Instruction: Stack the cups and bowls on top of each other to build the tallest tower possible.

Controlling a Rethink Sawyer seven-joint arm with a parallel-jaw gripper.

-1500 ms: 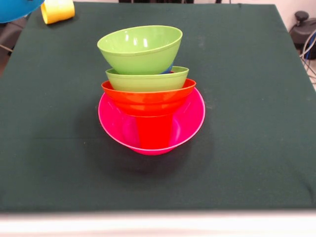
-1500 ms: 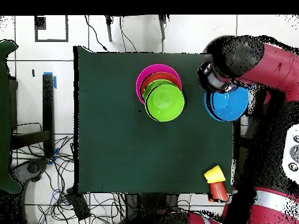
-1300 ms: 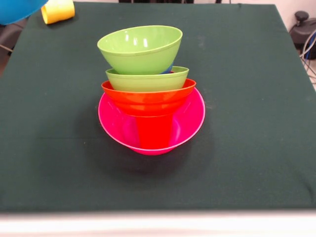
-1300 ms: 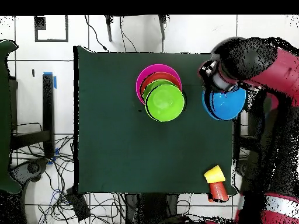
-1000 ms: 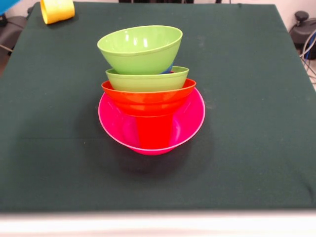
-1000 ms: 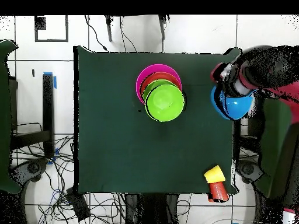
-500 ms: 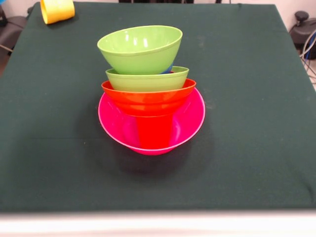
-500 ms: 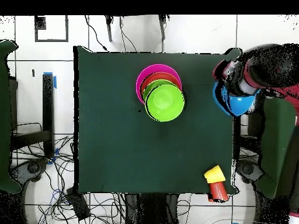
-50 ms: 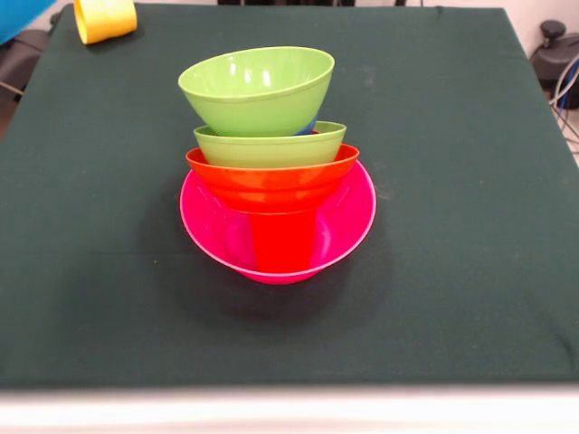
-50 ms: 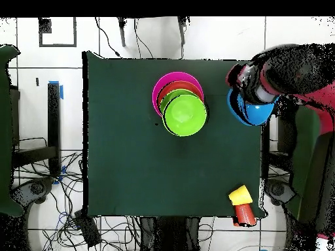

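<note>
The tower stands mid-table: a wide pink bowl (image 9: 348, 226) holds a red cup (image 9: 282, 242), topped by an orange bowl (image 9: 271, 185), a lime green bowl (image 9: 270, 146) and a second, tilted lime green bowl (image 9: 258, 90). A sliver of dark blue (image 9: 309, 127) shows between the green bowls. From overhead the tower (image 10: 180, 104) is left of my gripper (image 10: 243, 97), which carries the light blue bowl (image 10: 252, 111) over the table's right edge. The arm hides the fingers. In the front view, only the light blue bowl's edge (image 9: 18, 14) shows, top left.
A yellow cup (image 9: 105, 18) lies on its side at the far left corner of the green table (image 9: 452, 271). Overhead, the yellow cup (image 10: 240, 194) sits beside a red cup (image 10: 245, 212) at the table's bottom right corner.
The arm swung the light blue bowl out past the table's edge, then back a little toward the tower. The tower and the loose cups have not moved.
</note>
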